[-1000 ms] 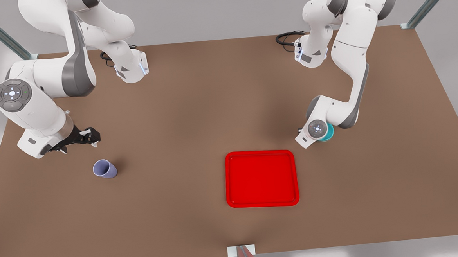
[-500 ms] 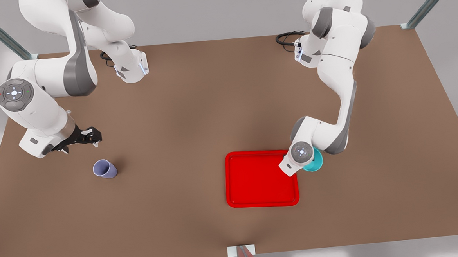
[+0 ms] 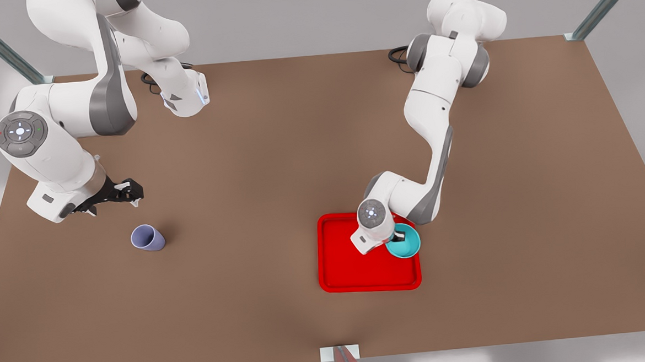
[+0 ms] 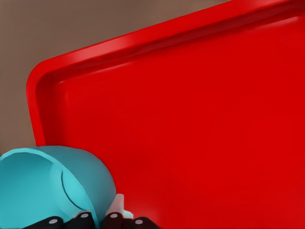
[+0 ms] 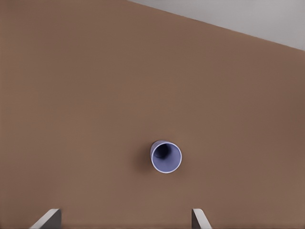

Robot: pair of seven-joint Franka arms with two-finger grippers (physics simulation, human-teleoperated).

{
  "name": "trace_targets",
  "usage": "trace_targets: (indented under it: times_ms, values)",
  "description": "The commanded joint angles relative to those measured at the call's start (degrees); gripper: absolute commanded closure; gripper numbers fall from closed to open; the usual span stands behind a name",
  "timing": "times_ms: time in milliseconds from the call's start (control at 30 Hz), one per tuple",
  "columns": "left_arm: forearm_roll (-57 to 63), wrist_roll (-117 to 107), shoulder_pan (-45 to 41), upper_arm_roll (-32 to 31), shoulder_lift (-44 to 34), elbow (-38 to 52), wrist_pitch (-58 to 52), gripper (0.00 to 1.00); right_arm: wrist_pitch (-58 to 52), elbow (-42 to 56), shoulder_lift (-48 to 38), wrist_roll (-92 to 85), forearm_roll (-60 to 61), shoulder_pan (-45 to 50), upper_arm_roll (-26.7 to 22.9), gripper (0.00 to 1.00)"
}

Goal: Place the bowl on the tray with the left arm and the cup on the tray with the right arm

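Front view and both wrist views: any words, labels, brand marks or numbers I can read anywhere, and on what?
No readable text on anything.
The tray, bowl and cup: plain, unmarked.
The round button pads on the arm joints: small symbols only, too small to read.

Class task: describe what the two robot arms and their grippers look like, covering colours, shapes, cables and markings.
Both arms are glossy white rounded segments with grey joints and round grey caps. The right gripper is black with pale fingertips; the left gripper is dark-fingered. Black cables coil at each base.
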Motion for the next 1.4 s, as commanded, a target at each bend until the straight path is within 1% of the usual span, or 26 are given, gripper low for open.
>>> trace_targets:
  times_ms: [0,100,133,167,200,267,333,367,433,500,533,567,600,633,700,767,833,867,900,967,1000,1067,1200,1267,1367]
  values:
    - [-5.97,0.17,-0.06,0.35,0.16,0.08,0.28,0.79,0.0,0.0,0.0,0.0,0.0,0.0,0.0,0.0]
    - [-6.05,-0.09,-1.56,1.15,3.16,0.96,2.05,0.79,-0.26,0.0,-0.09,0.0,0.0,0.0,0.09,0.0]
    - [-7.81,-0.27,-2.52,2.72,3.86,0.96,2.93,0.79,-0.44,-0.09,0.08,-0.09,0.0,0.0,0.53,0.0]
    - [-10.01,-0.27,-4.02,4.66,4.3,0.96,3.28,0.74,-0.97,-0.26,0.26,-0.96,0.09,-0.18,0.97,0.0]
    - [-10.1,-0.36,-4.02,4.66,4.04,0.96,2.75,0.0,-2.02,-0.17,1.49,-1.05,0.09,-0.18,0.97,0.0]
    - [-10.54,0.17,-4.11,4.66,3.16,0.96,1.17,0.0,-2.64,-1.05,6.59,-1.32,0.35,-2.9,0.88,0.0]
    - [-10.54,0.43,-3.93,4.66,2.01,0.69,0.38,0.0,-1.32,-2.98,7.91,-1.32,0.44,-3.52,0.88,0.0]
    - [-10.71,0.7,-3.84,4.66,2.01,0.69,0.38,0.0,1.49,-6.06,7.82,-1.32,0.44,-4.48,0.88,0.0]
    - [-12.38,0.87,-3.76,4.66,0.61,0.52,-1.46,0.0,11.94,-15.98,5.27,-1.23,0.53,-5.01,0.88,0.0]
    - [-15.02,0.7,-3.06,4.75,-3.78,0.08,-5.34,0.0,19.16,-23.29,3.25,-1.23,0.44,-7.56,0.97,0.0]
    - [-15.28,0.35,-1.74,4.49,-7.9,-2.98,-5.51,0.0,20.04,-24.34,3.25,-1.41,0.35,-8.61,0.97,0.0]
    - [-15.19,0.17,-1.21,4.49,-14.94,-5.55,-10.86,0.0,22.67,-25.75,3.6,-4.13,0.18,-10.46,0.97,0.0]
    - [-15.02,0.78,0.72,4.49,-20.83,-5.63,-16.23,0.0,25.05,-27.42,4.3,-4.66,0.0,-11.87,0.97,0.0]
    - [-14.67,1.05,5.46,4.4,-25.67,-5.46,-21.59,0.0,27.68,-29.26,4.65,-6.33,-0.09,-13.09,0.97,0.0]
    - [-14.4,6.23,11.88,4.57,-31.91,-7.56,-23.44,0.0,29.62,-29.62,7.29,-6.5,-0.09,-14.59,1.05,0.0]
    - [-14.14,7.64,19.79,4.4,-41.14,-16.7,-22.83,0.0,31.29,-29.62,9.49,-6.5,-0.09,-15.21,1.05,0.0]
    - [-14.14,12.2,28.41,1.68,-48.34,-22.5,-22.39,0.0,31.55,-29.53,10.37,-7.38,-0.18,-16.0,1.05,0.0]
    - [-14.05,13.53,30.95,1.5,-53.61,-26.46,-22.74,0.0,31.64,-29.44,10.81,-7.38,-0.18,-16.17,1.05,0.0]
    - [-13.96,17.48,32.19,1.5,-55.47,-26.9,-23.79,0.0,31.64,-29.35,11.16,-7.38,-0.18,-16.17,1.05,0.0]
    - [-11.59,17.48,29.99,1.32,-53.88,-24.53,-28.28,0.0,33.13,-29.18,11.86,-7.38,-0.18,-16.17,1.05,0.0]
    - [-11.94,17.84,30.34,1.06,-53.45,-24.53,-28.28,0.0,33.14,-29.0,12.04,-7.38,-0.18,-16.17,1.05,0.0]
    - [-11.77,17.66,28.06,1.06,-53.71,-24.53,-28.45,0.0,33.22,-29.0,12.21,-7.38,0.0,-16.17,1.05,0.0]
    - [-11.59,16.78,27.53,0.18,-52.13,-23.92,-28.63,0.0,34.01,-28.91,12.92,-7.38,0.0,-16.52,1.05,0.0]
    - [-11.59,16.87,27.71,0.18,-52.13,-21.98,-28.63,0.0,34.1,-28.12,13.71,-7.38,0.0,-16.52,1.05,0.0]
    - [-11.59,16.96,27.53,0.09,-52.13,-21.98,-28.72,0.0,34.1,-28.04,14.06,-7.38,0.0,-16.61,1.05,0.0]
